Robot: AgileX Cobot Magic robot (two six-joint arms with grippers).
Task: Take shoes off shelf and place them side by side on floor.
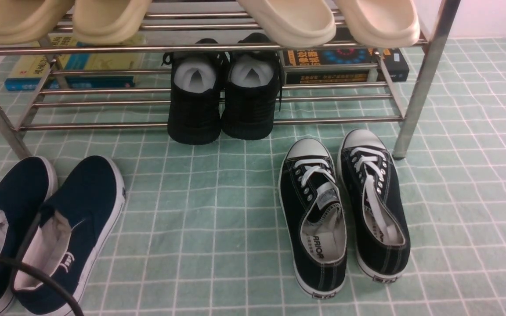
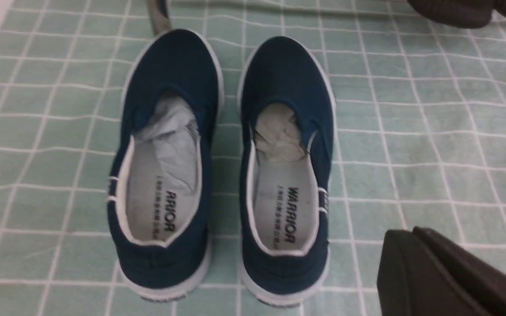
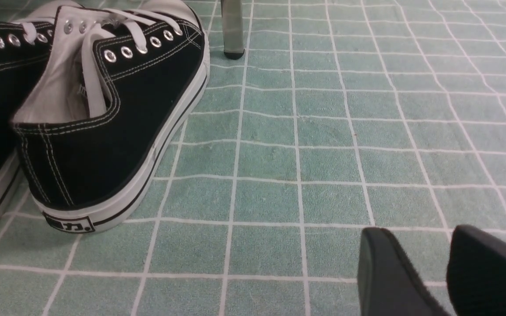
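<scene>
The two navy-blue slip-on shoes, the left one (image 2: 165,166) and the right one (image 2: 286,166), stand side by side on the pale green gridded floor (image 1: 218,210), toes toward the shelf (image 1: 323,120). In the front view they sit at the bottom left as a pair, one (image 1: 2,219) beside the other (image 1: 75,228). My left gripper (image 2: 406,231) hovers behind and to the side of the shoes' heels, shut with nothing in it. Over bare floor my right gripper (image 3: 415,232) stands open and empty. Neither gripper shows in the front view.
Black white-laced sneakers (image 1: 343,206) lie on the floor right of centre, close to the shelf's steel leg (image 1: 415,101). All-black high-tops (image 1: 224,98) sit on the lower tier between books (image 1: 73,66). Beige slippers (image 1: 288,19) rest on the upper tier. A black cable (image 1: 37,274) crosses the slip-ons.
</scene>
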